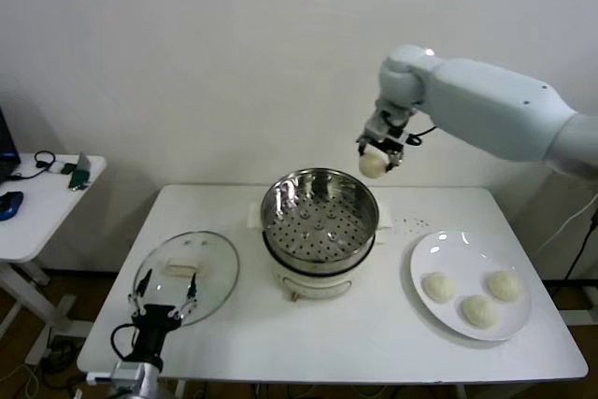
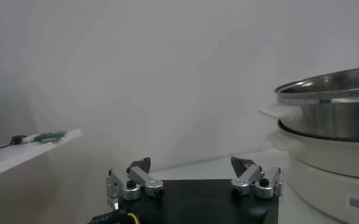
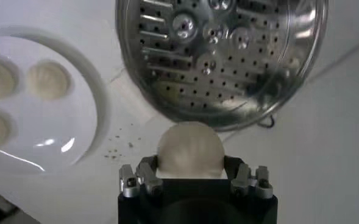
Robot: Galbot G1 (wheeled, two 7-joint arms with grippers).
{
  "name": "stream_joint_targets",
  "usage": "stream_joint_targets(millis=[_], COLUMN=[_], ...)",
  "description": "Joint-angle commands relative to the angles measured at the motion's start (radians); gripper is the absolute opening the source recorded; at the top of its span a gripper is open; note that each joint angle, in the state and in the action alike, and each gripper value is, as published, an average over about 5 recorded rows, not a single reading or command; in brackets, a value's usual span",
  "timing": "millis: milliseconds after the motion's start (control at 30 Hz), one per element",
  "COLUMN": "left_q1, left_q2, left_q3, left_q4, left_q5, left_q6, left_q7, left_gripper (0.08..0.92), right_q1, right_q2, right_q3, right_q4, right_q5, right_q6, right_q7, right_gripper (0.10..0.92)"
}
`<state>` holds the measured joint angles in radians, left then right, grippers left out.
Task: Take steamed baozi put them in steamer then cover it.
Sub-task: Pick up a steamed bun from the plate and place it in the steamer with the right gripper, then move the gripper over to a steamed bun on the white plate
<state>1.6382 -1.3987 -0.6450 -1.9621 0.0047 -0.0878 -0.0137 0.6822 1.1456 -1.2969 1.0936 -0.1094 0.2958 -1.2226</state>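
My right gripper (image 1: 375, 162) is shut on one pale baozi (image 1: 372, 164) and holds it in the air just behind and right of the steel steamer (image 1: 320, 217). In the right wrist view the baozi (image 3: 189, 150) sits between the fingers, above the table just outside the steamer's rim (image 3: 222, 61). The steamer basket is empty. Three baozi (image 1: 476, 296) lie on the white plate (image 1: 448, 249) at the right. The glass cover (image 1: 186, 276) with its cream handle lies flat on the table at the left. My left gripper (image 1: 164, 298) is open, low at the front left by the cover.
A white side table (image 1: 42, 203) with cables and small items stands at the far left. The steamer's white pot base (image 2: 325, 164) rises close on one side of the left wrist view. A white wall is behind the table.
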Motion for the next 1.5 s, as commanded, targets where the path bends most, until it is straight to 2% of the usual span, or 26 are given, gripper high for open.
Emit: stream_joint_targets(millis=[33,367,833,1100,1267,1500], left_q1=[0.004,0.016,0.023,0.027,0.031,0.033], left_q2=[0.013,0.034,0.030,0.029,0.026,0.025], left_q3=[0.000,-0.008,0.003,0.000,-0.001,0.004], left_q4=[-0.003,-0.013,-0.010,-0.014,-0.015,-0.019], left_q5=[-0.003,-0.014,-0.015,-0.014,-0.014,-0.012], left_q6=[0.003,0.009,0.009,0.009,0.009,0.009], left_q7=[0.002,0.004,0.002,0.001,-0.001,-0.002], left_gripper=[0.823,0.823,0.823,0.823,0.823,0.823], right_q1=[-0.071,-0.245,-0.294,-0.296,-0.272,-0.152], right_q2=[0.198,0.307,0.328,0.312,0.283,0.169], right_q3=[0.022,0.090,0.097,0.096,0.099,0.094], right_q4=[0.013,-0.138,-0.224,-0.199,-0.161,-0.038], right_q5=[-0.161,-0.354,-0.420,-0.423,-0.397,-0.248], right_q6=[0.084,0.160,0.182,0.175,0.173,0.127], right_q7=[0.007,0.027,0.040,0.048,0.038,0.010], right_gripper=[0.704,0.712,0.717,0.817,0.822,0.823])
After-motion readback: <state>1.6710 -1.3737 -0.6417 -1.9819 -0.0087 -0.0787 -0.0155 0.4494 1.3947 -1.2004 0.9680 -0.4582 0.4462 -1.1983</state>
